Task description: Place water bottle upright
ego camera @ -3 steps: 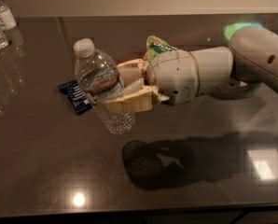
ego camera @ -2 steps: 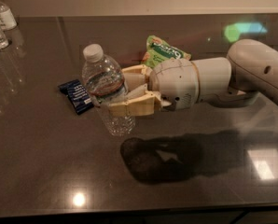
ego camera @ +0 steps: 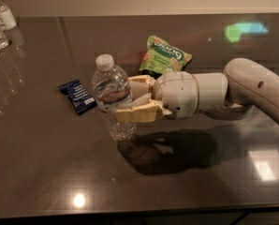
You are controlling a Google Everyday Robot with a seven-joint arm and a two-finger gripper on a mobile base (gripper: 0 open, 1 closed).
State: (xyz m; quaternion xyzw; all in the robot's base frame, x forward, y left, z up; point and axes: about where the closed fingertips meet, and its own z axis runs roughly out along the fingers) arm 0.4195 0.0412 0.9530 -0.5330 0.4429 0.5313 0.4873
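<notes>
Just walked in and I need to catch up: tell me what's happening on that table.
The robot arm reaches in from the right, its claw shut on the water bottle at its label. The bottle is nearly upright, cap on top, base low over the dark table; contact is unclear. A green snack bag lies behind the claw, a dark blue packet left of the bottle.

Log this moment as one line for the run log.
gripper: mid-table, shut on water bottle | tilt: nearly upright, cap up | base touching table: cannot tell
</notes>
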